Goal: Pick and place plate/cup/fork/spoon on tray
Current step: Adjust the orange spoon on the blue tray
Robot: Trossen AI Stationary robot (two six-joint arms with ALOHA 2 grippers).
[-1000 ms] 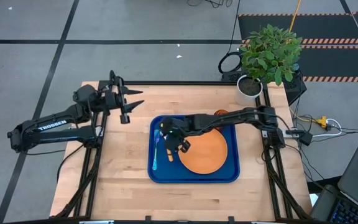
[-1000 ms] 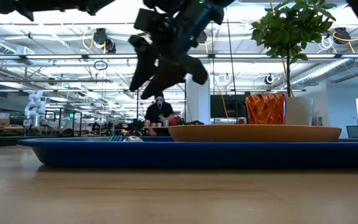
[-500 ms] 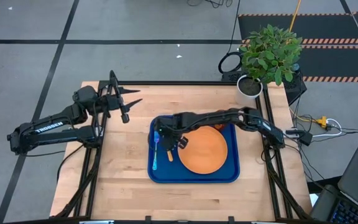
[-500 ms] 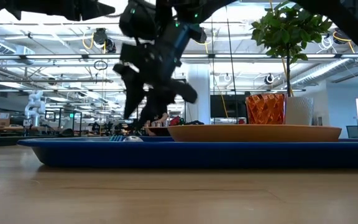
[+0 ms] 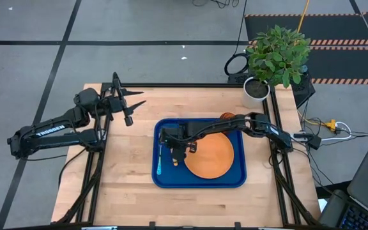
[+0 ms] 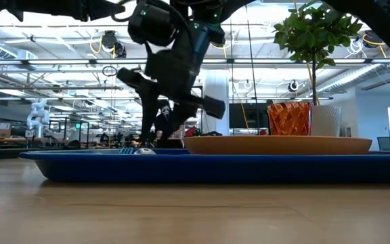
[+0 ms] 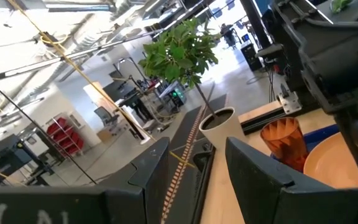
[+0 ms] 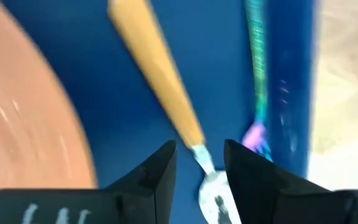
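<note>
The bench (image 5: 126,160) carries the blue tray (image 5: 235,180), and by now the tray holds nearly everything the task asks for. The orange plate (image 5: 213,156) lies flat in its right half, and the cup (image 5: 226,116) stands just beyond the plate at the tray's far rim, close to the white pot of the plant (image 5: 276,54). Along the left side of the tray lies the fork (image 5: 160,160), close to the rim, with the spoon (image 8: 166,118) beside it, between fork and plate.

What has changed is the right arm: a second ago its right pincer (image 5: 179,145) hung higher over the tray's left part, and it has since come down, until in the low view its tips reach almost to the tray floor. In the right wrist view the fingers stand apart with the spoon's neck lying in the gap between them, the orange handle running away from the camera. Nothing is clamped; the spoon rests on the tray floor on its own. My reading is that the right pincer is coming down to grasp the spoon, so the placing is not yet finished.

The left pincer (image 5: 131,105) waits well apart over the bench's far left corner, fingers spread and empty
</note>
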